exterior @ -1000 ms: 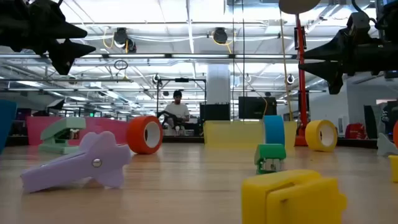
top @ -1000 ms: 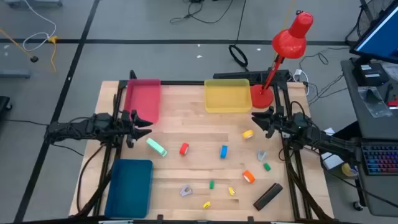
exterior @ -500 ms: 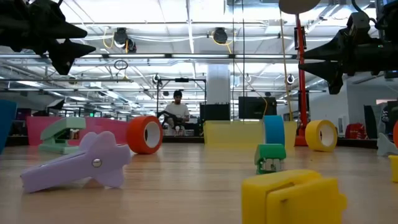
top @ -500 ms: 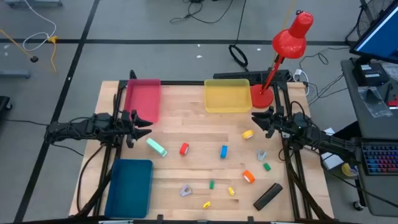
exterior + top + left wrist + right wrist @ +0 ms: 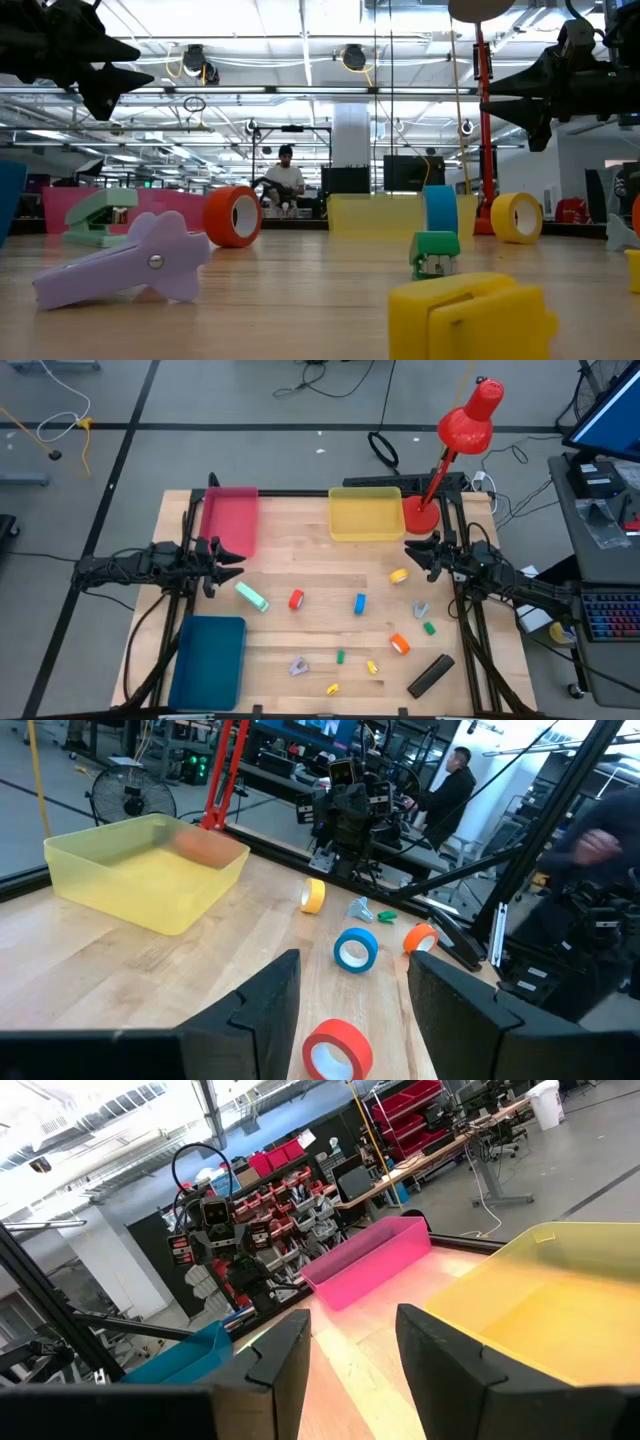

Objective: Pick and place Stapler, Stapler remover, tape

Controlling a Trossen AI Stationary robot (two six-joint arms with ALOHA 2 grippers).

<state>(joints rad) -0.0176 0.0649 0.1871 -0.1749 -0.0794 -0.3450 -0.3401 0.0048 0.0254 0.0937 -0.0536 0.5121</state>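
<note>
A mint-green stapler [image 5: 252, 597] lies left of centre on the wooden table, and a black stapler [image 5: 431, 675] lies near the front right. A purple staple remover [image 5: 299, 666] and a grey one [image 5: 421, 609] rest flat. Red tape [image 5: 296, 600], blue tape [image 5: 360, 603], yellow tape [image 5: 399, 575] and orange tape [image 5: 400, 645] stand on edge. My left gripper [image 5: 235, 555] hovers open at the table's left side, pointing level toward the right, with the red tape [image 5: 336, 1048] ahead of it. My right gripper [image 5: 412, 548] hovers open at the right side, beside the yellow tape.
A pink tray [image 5: 230, 520] and a yellow tray [image 5: 366, 515] stand at the far edge, and a blue tray [image 5: 210, 660] stands at the near left. A red desk lamp [image 5: 440, 470] rises at the far right. Small green [image 5: 340, 656] and yellow [image 5: 371, 667] staple removers lie near the front. People are in the room beyond.
</note>
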